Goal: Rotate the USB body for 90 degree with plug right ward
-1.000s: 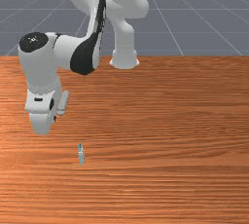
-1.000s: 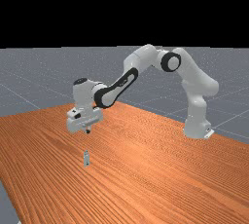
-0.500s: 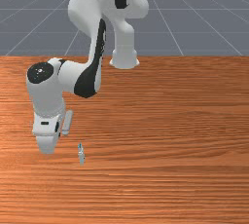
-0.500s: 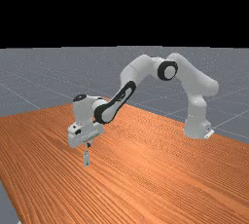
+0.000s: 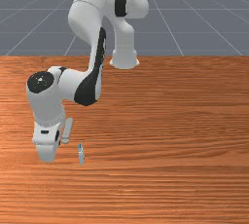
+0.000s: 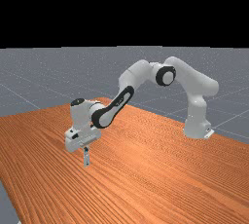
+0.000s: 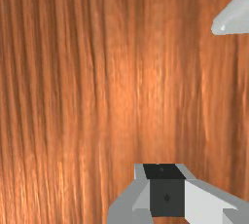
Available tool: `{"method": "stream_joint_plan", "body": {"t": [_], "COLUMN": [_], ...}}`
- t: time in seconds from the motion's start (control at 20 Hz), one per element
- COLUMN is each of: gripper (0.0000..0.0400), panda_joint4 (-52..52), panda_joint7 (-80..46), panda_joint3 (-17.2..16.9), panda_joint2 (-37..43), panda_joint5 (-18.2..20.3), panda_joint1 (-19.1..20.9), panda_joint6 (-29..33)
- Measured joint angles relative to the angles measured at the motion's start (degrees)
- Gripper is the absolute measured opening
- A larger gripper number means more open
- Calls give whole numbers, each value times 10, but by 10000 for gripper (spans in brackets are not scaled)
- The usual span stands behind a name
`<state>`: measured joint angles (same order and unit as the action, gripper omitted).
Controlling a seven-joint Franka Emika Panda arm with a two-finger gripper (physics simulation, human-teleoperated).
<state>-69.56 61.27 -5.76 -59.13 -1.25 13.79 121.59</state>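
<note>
The orange-brown wood table spreads wide. Low left of the front view sits the small, slender, pale-grey USB body. The white-and-grey gripper is left of the far view's centre; how wide, I can't tell.

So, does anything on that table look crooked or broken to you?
Nothing stands out. The small grey USB body rests on the wooden table near my gripper, slightly aslant across the grain; it's too small to tell whether it is damaged.
</note>
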Motion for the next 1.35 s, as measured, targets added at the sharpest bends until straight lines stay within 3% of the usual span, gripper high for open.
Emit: {"method": "stream_joint_plan", "body": {"t": [1.35], "gripper": [0], "panda_joint4": [-101], "panda_joint7": [-99], "panda_joint3": [8], "panda_joint2": [51], "panda_joint5": [6], "panda_joint1": [-74], "panda_joint6": [47]}}
